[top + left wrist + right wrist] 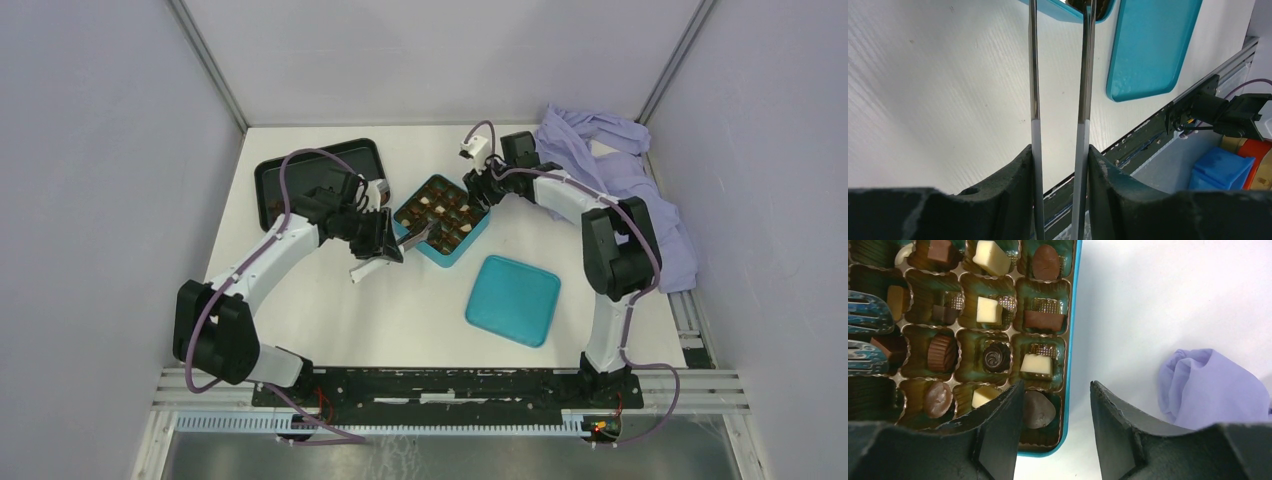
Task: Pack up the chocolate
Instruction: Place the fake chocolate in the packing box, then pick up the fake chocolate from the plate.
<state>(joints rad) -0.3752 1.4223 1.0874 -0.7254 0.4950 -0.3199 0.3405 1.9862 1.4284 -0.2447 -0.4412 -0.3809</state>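
A teal square box (478, 232) holds a brown grid insert with several chocolates (996, 356) in dark brown, tan and cream-white. My left gripper (388, 242) is shut on metal tongs (416, 236), whose two arms (1034, 75) run up to the box (1063, 10). The slotted tong tips (865, 335) sit over the insert's left cells next to a dark piece (892, 346). My right gripper (1057, 385) is open and empty. It straddles the box's corner wall (1070, 340), one finger over a dark chocolate (1039, 410), the other outside.
The teal lid (513, 300) lies on the table near the box and shows in the left wrist view (1148, 45). A black tray (300, 170) sits at the back left. A purple cloth (610, 150) is heaped at the back right, close to my right gripper (1213, 385).
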